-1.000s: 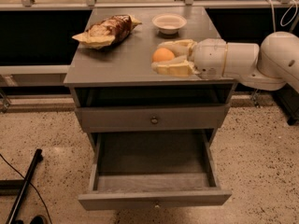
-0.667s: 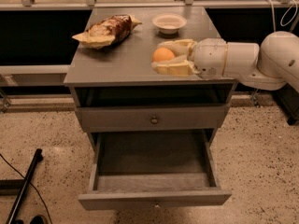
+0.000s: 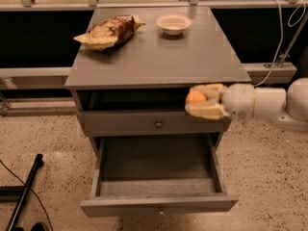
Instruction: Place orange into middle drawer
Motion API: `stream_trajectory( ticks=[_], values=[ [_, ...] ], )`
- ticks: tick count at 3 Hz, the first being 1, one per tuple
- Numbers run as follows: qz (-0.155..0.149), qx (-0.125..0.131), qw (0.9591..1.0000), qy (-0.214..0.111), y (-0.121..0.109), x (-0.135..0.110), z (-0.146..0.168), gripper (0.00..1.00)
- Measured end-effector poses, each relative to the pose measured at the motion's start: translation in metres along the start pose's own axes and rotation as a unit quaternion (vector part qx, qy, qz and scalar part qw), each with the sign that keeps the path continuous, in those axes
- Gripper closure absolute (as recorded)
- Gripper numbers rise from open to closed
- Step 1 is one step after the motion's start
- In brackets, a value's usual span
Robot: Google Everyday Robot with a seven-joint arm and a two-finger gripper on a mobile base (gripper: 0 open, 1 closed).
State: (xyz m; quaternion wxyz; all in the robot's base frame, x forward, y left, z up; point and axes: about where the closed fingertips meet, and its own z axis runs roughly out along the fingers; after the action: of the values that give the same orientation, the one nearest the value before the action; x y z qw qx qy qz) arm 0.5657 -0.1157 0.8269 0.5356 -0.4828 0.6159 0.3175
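Pinching the orange between its two fingers, the hand hangs just off the front of the bench, to the right, level with the shut front and above the open drawer. This looks like the carry step. Next it should lower and move left over the drawer floor before releasing.

A snack bag lies back left on the grey surface, a white bowl well apart beside it. A black pole lies on the speckled floor.
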Motion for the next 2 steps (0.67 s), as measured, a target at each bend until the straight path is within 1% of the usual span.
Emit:
stream_trajectory(
  ticks=[1, 2],
  values=[
    [0.037, -0.005, 0.9968, 0.071, 0.006, 0.081, -0.032, 1.0],
    [0.04, -0.002, 0.9955, 0.086, 0.006, 0.094, -0.04, 1.0]
  ],
)
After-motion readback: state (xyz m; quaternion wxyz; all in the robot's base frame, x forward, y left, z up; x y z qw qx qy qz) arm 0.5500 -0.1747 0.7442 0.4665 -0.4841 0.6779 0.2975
